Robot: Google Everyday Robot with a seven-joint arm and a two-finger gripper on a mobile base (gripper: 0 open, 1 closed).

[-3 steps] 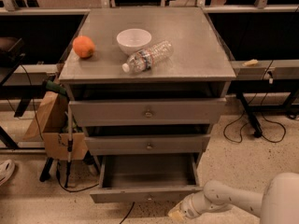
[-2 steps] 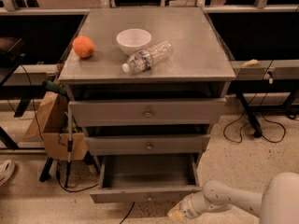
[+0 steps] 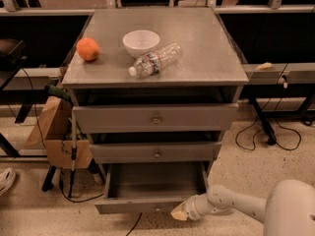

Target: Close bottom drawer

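The bottom drawer [image 3: 142, 205] of the grey cabinet is pulled out, its empty inside showing. Its narrow grey front faces down and forward near the floor. My gripper [image 3: 179, 212] is at the end of the white arm that reaches in from the lower right. It sits at the right end of the drawer front, touching or nearly touching it. The middle drawer [image 3: 156, 152] and top drawer [image 3: 155, 118] above are pushed in further, each with a small round knob.
On the cabinet top [image 3: 216, 58] lie an orange [image 3: 88, 48], a white bowl [image 3: 141, 42] and a plastic bottle [image 3: 155, 59] on its side. A brown cardboard box [image 3: 54, 127] and a stick stand left of the cabinet. Cables lie on the floor at right.
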